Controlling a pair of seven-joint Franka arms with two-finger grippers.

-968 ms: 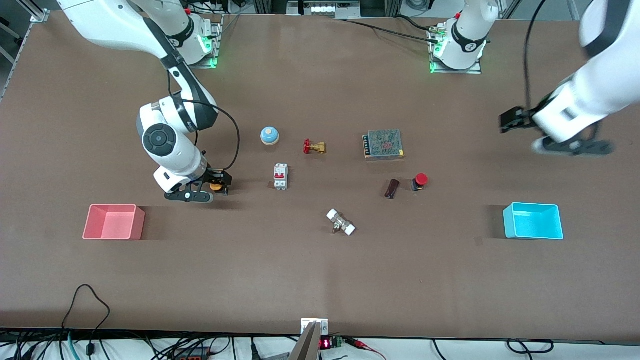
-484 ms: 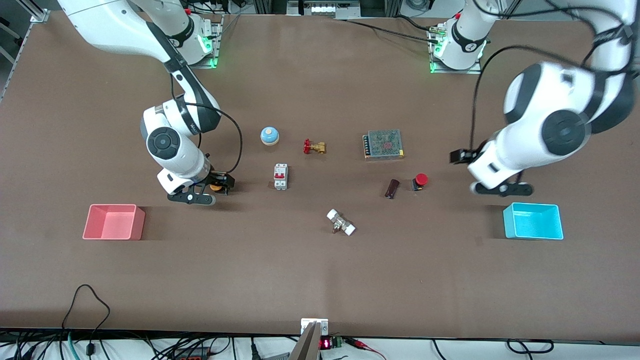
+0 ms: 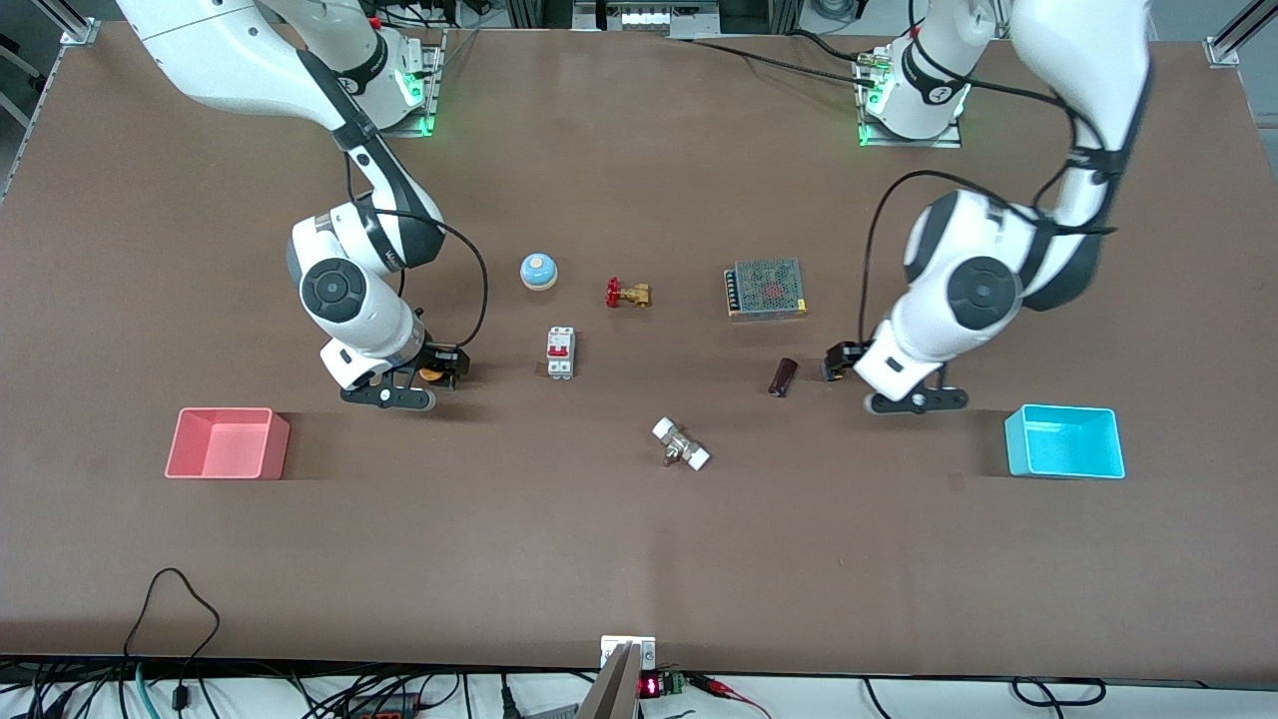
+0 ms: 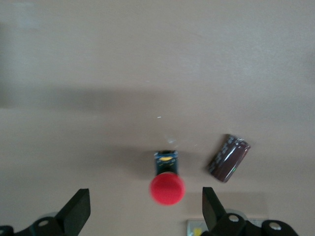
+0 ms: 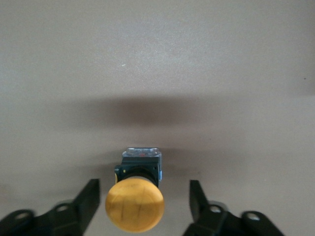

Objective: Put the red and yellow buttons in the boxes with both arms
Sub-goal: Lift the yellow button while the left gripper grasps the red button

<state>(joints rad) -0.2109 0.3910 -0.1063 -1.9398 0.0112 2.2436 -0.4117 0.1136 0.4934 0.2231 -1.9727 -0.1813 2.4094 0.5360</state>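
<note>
Front view, from the right arm's end: pink box [image 3: 228,443]; right gripper [image 3: 424,379], jaws wide around the yellow button [image 5: 136,200] on the counter [image 3: 639,559]; circuit breaker [image 3: 560,353]; left gripper [image 3: 867,384]; cyan box [image 3: 1064,441]. Only the left wrist view shows the red button [image 4: 167,185] between wide jaws, beside a capacitor [image 4: 228,158].

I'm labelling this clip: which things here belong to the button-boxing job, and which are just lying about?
Job:
red button, between the open left gripper's fingers
yellow button, between the open right gripper's fingers
pink box
cyan box

Lying about:
blue dome
brass valve
circuit breaker
power supply
capacitor
white fitting
</note>
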